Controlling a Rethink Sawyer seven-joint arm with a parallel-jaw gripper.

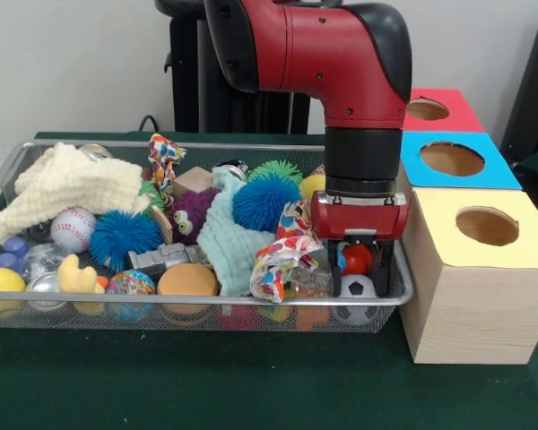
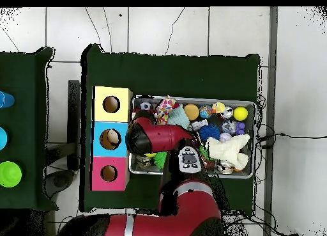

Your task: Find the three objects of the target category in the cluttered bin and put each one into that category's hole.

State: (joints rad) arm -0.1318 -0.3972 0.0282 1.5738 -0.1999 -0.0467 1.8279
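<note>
Red-and-black end effector (image 1: 359, 244) sits low in the silver wire-mesh bin's (image 1: 403, 285) corner over a red ball (grip state indeterminate); it should lift clear and seek the pale yellow duck toy (image 1: 74, 275).

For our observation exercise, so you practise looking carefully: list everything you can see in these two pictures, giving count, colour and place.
wire mesh bin: one, silver, on the table cover
table cover: one, dark green, under the bin and boxes
wooden boxes: three, tops red, blue and yellow, each with a round hole, at the bin's right end in the front view
spiky puffballs: two blue, one green, mid-bin
cloths: cream, mint and patterned, in the bin
duck: one, pale yellow, front left
furry creature: one, purple, centre
balls: baseball, yellow, orange, red, soccer, scattered
arm: one, red and black, reaching down into the bin's right end
</note>
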